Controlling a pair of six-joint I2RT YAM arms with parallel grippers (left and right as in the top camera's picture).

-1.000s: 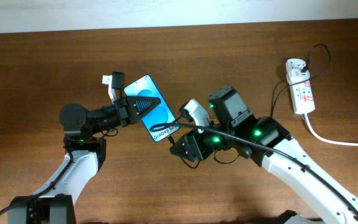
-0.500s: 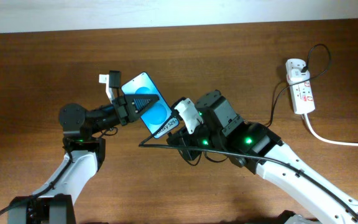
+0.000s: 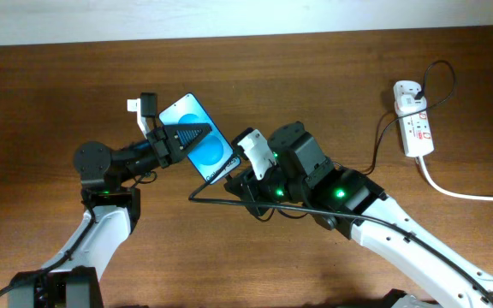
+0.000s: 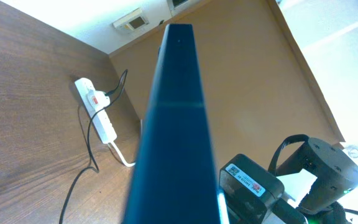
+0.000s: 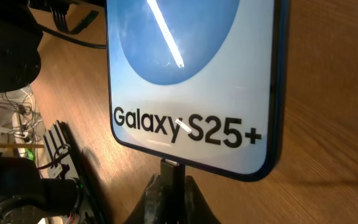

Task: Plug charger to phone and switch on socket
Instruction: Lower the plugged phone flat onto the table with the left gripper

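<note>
While left jaws clamp phone (image 3: pixel 214 154), right jaws pinch charger (image 5: pixel 171 169) at its bottom edge

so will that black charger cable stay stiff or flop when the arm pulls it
Probably floppy: the charger lies in loose curves between the socket and the right gripper, so it should trail, not push. Its short plug tip looks rigid, standing straight at the bottom edge of the phone. Thin, so likely light.
</note>
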